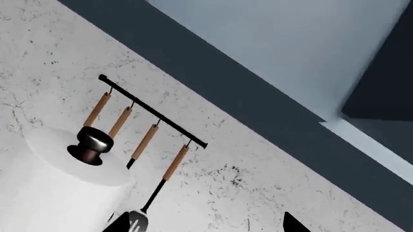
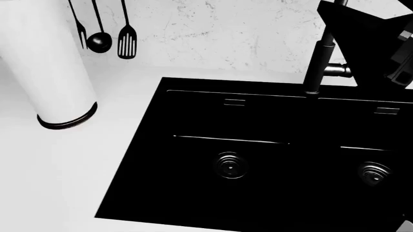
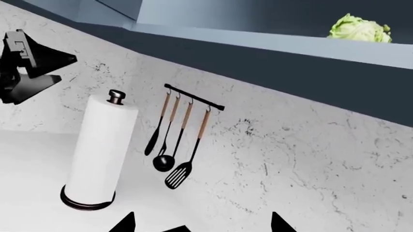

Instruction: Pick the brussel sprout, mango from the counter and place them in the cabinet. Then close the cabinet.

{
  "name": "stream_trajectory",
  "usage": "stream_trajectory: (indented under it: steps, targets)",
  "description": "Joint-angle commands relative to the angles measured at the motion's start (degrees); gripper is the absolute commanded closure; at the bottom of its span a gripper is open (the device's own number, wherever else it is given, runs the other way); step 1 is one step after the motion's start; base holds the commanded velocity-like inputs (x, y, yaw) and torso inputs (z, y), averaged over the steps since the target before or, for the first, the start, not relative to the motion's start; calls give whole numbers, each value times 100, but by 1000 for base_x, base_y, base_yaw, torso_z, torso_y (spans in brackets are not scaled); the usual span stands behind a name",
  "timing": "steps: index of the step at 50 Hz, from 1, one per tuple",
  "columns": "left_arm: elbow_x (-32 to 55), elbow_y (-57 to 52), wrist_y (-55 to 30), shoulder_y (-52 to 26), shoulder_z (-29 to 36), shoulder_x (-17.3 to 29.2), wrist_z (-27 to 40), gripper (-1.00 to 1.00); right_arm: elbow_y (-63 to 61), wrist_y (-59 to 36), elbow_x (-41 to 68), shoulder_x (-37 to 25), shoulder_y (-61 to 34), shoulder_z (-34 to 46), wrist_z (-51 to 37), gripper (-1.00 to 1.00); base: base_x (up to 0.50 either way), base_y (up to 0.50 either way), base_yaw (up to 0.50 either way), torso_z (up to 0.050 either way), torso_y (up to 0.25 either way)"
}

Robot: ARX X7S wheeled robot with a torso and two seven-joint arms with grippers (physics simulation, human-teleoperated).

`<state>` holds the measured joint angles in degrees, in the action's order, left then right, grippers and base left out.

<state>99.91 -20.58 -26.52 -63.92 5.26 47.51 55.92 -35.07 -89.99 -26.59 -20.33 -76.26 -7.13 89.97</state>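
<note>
The brussel sprout (image 3: 360, 29), a pale green leafy ball, sits on the bottom shelf of the open cabinet (image 3: 271, 46) above the marbled wall. The mango is out of view. The white counter (image 2: 58, 169) holds the black double-basin sink (image 2: 258, 159). My right gripper (image 3: 200, 224) is open and empty, with only its two black fingertips showing, pointed at the wall below the cabinet. My left gripper (image 1: 206, 224) is open and empty too, raised close to the wall near the utensil rail. It also shows in the right wrist view (image 3: 26, 63), to the left of the paper towel roll.
A paper towel roll (image 2: 48, 67) stands on the counter left of the sink. A utensil rail (image 3: 192, 102) with hanging utensils is on the wall. A black faucet (image 2: 320, 58) rises behind the sink, with a black arm part (image 2: 374, 38) beside it.
</note>
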Motion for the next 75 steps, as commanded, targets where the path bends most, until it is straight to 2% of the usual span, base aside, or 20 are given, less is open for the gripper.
stream_trajectory:
  steps: [1,23,35,75]
  targets:
    - [-80,227,425,-158,-252,-188,345,-100,24,0,-1,-6,-60,21,0,-100,0,0,0,0,0]
    - [-268,725,1087,-593,-604,-598,586,-100,56,0,-15,-15,-138,63,0,-100,0,0,0,0,0]
    - [-128,774,1293,-1050,-720,-869,305,-100,64,0,-18,-8,-165,69,0,-100,0,0,0,0,0]
    - [1368,790,131,-2712,-34,-1140,-723,-100,94,0,3,-24,-227,62,0,-100,0,0,0,0,1]
